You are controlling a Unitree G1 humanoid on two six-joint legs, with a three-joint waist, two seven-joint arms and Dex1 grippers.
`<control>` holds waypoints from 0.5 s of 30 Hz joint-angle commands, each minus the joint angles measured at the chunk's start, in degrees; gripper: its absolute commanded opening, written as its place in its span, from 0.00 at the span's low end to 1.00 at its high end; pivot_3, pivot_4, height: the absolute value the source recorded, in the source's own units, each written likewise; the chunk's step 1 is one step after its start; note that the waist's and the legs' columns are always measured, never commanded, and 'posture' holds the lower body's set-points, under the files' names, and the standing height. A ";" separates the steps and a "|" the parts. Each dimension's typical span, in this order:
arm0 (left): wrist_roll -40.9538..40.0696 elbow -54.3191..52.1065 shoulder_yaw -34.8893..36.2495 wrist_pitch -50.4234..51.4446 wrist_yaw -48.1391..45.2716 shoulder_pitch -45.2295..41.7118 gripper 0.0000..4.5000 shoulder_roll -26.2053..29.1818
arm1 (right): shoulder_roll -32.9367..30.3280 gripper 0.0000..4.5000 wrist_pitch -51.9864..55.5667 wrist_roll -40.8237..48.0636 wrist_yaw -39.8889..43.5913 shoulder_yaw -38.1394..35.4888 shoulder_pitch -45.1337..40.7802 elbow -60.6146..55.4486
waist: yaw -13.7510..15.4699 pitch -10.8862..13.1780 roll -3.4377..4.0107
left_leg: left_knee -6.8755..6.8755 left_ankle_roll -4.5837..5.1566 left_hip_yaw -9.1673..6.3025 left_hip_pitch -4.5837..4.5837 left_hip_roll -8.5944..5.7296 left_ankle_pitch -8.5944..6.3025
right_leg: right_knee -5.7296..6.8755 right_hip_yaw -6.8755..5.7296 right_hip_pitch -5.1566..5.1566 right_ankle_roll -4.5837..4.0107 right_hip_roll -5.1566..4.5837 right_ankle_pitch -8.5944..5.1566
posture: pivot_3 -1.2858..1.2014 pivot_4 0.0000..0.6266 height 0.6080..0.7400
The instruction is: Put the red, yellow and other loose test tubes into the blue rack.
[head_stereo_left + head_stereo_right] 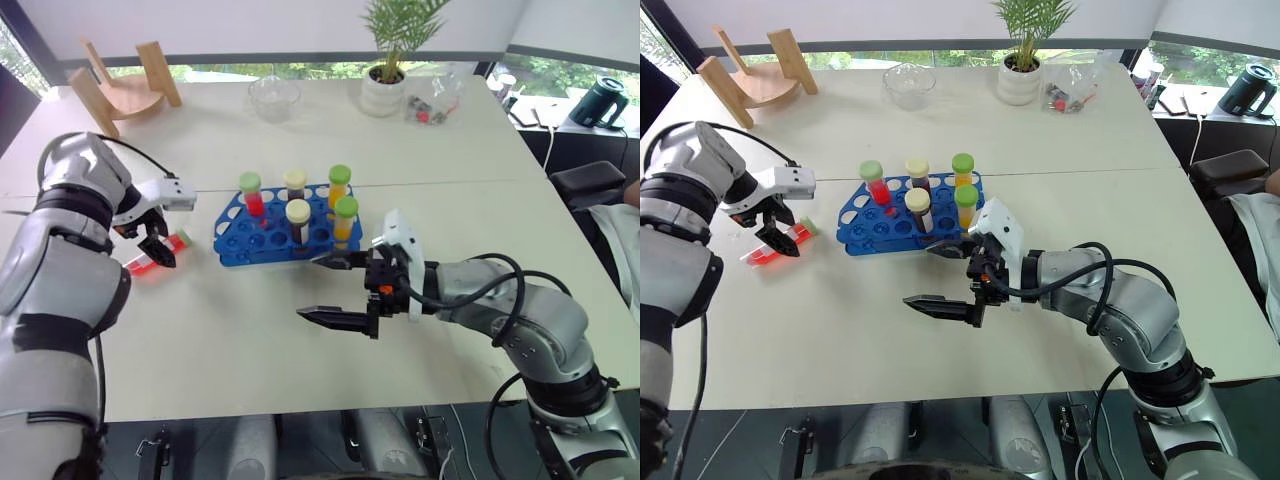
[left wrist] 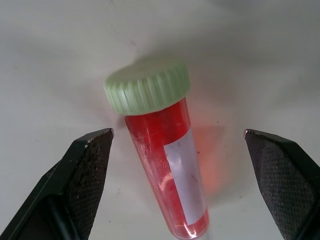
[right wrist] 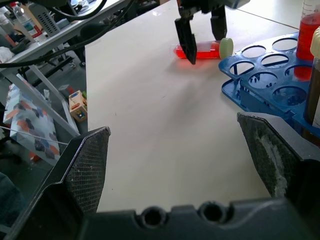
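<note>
With five tubes already standing upright in the blue rack [image 1: 270,232], looks close to finished: only one loose red test tube [image 1: 150,259] seen lying on the white table [image 1: 250,350], out at nine o'clock from the rack and just clear of its end. In the rack: a red one with green cap [image 1: 251,194] at the rack's eleven o'clock, a dark one with cream cap [image 1: 294,183] at twelve, a yellow one with green cap [image 1: 339,187] at one o'clock, then a second dark one with cream cap [image 1: 298,221] and a second yellow one with green cap [image 1: 345,220] in the nearer row. Many holes still free.

Left to do, by this reading: grasp the last tube, stand it up, drop it into a free hole.

Left gripper [image 1: 158,243] pointing down over that tube, spread wide, fingers [image 2: 82,172] straddling it on both sides without touching; nothing gripped yet. Right gripper [image 1: 333,290] hanging at about five o'clock from the rack, spread fully, empty.

Tube itself: clear plastic, lying flat, filled with bright red liquid, ribbed pale green screw cap [image 2: 148,86], white label strip along the side, red glow cast on the table beside it.
</note>
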 commanded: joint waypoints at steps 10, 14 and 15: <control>1.29 0.35 4.59 -0.11 2.22 3.52 0.19 0.26 | -3.52 1.00 1.94 4.13 2.04 -3.20 -0.86 -3.73 | -0.01 -0.03 0.03 | 0.19 0.00 0.02 0.14 -0.03 0.00 | 0.29 0.03 0.08 0.00 -0.01 -0.01 | 0.52 0.24 1.00; -2.22 -0.10 10.22 1.17 11.10 1.69 0.19 1.97 | -5.93 1.00 1.72 3.83 3.15 -3.64 -0.40 -4.01 | -0.01 -0.04 0.03 | 0.20 0.00 0.02 0.17 -0.03 0.00 | 0.30 0.03 0.11 0.00 -0.01 -0.01 | 0.52 0.24 1.00; -4.51 -0.42 13.36 1.39 14.00 0.52 0.19 2.72 | -6.57 1.00 1.58 3.78 3.25 -4.00 -0.07 -3.98 | 0.05 -0.03 0.02 | 0.21 0.00 -0.01 0.17 -0.03 0.01 | 0.33 0.03 0.11 0.00 0.00 -0.01 | 0.52 0.24 1.00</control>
